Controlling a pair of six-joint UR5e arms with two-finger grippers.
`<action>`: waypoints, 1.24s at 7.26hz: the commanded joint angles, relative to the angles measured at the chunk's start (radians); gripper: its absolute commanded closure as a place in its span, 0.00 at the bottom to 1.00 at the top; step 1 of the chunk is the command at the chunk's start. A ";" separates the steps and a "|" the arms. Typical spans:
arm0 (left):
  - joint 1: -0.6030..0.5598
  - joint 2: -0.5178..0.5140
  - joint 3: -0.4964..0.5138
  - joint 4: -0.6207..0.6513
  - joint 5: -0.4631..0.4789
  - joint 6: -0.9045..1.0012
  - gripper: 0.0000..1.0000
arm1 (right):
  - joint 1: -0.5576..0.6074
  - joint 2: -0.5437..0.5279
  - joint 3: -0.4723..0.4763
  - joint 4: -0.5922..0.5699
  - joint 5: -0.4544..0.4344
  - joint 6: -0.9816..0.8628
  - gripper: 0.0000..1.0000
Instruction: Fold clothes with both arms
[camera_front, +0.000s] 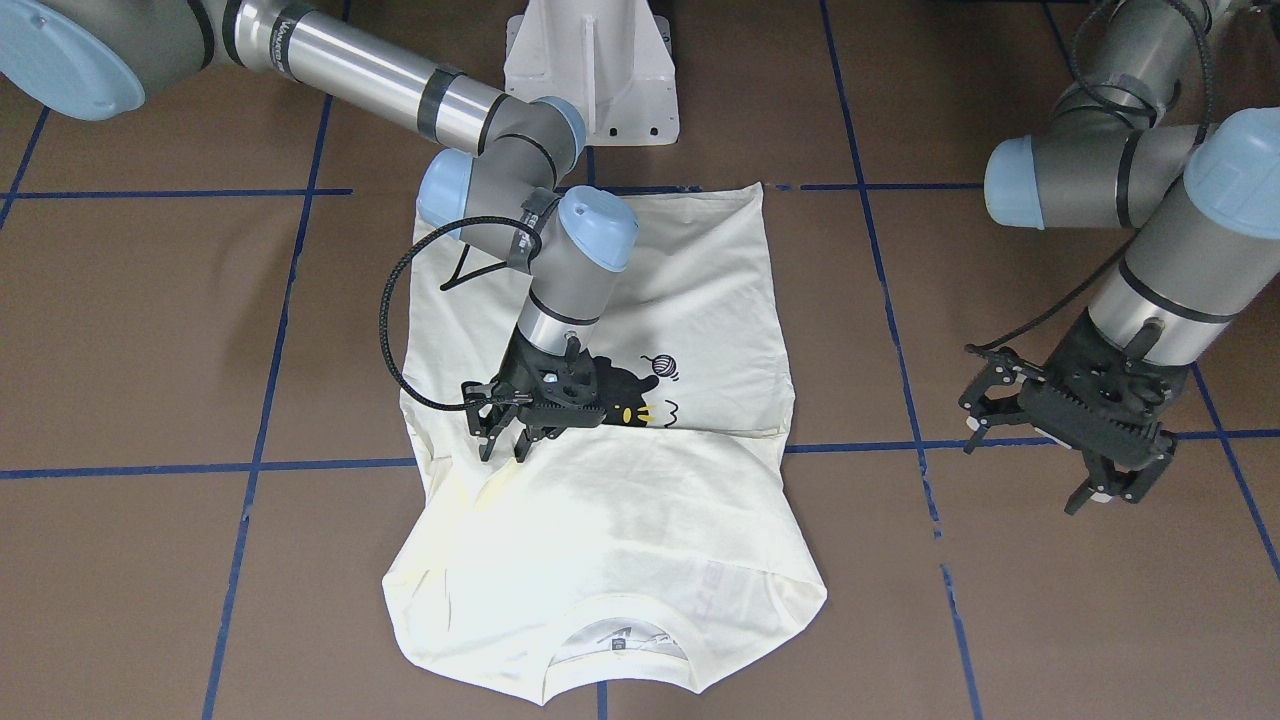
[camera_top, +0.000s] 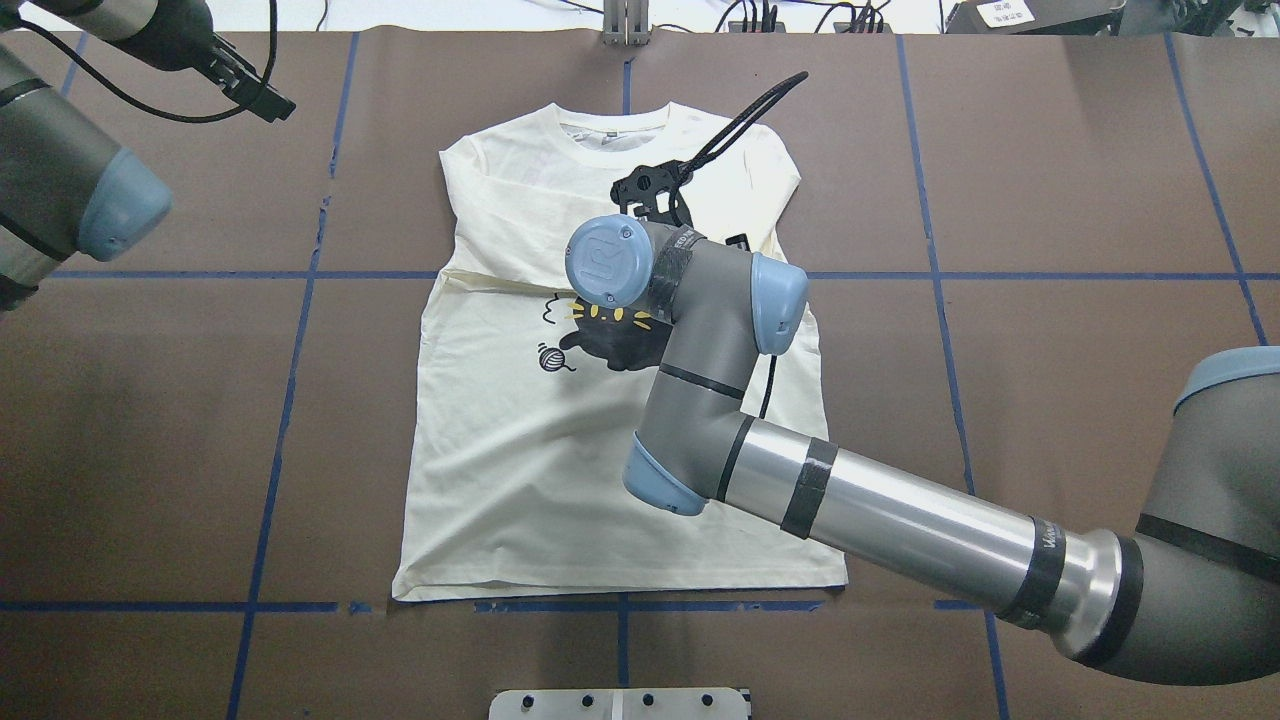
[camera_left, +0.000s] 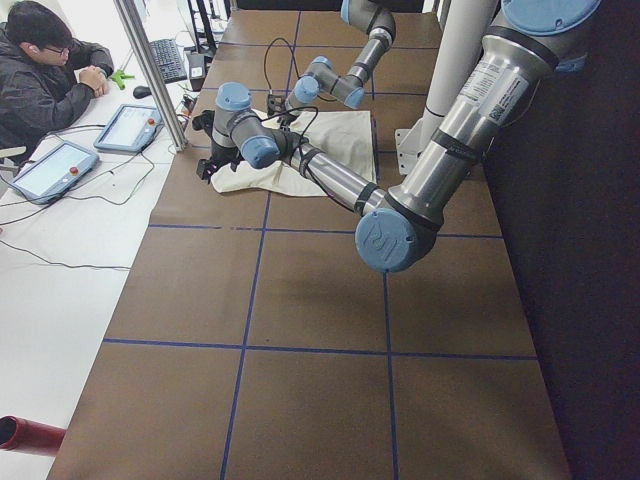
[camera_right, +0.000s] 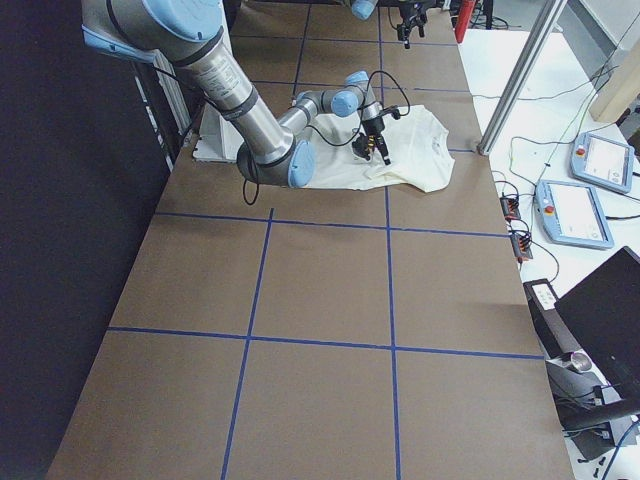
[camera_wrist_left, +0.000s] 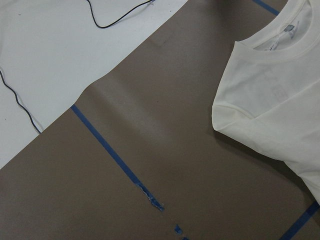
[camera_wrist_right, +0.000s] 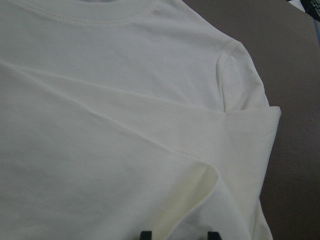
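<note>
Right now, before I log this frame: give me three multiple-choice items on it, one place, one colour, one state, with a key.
1. Where is the right gripper?
A) above the T-shirt, beside the cat print
B) beyond the shirt's hem
C) at the collar

2. What colour are the tape lines on the table?
A) red
B) blue
C) yellow

3. What state is the left gripper in?
A) shut on a sleeve
B) shut on the collar
C) open, holding nothing

Key:
1 A: the front-facing view shows its fingers down next to the print.
2 B: blue lines cross the brown surface.
3 C: its fingers are spread over bare table, off the shirt.
</note>
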 joint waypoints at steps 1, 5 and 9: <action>0.000 -0.003 -0.002 -0.002 0.000 -0.016 0.00 | 0.013 0.002 0.002 -0.001 0.001 -0.012 1.00; 0.002 -0.003 -0.006 -0.021 -0.001 -0.062 0.00 | 0.064 -0.081 0.107 0.005 0.012 -0.140 1.00; 0.003 0.000 -0.011 -0.034 0.000 -0.089 0.00 | 0.084 -0.143 0.146 0.014 0.013 -0.191 1.00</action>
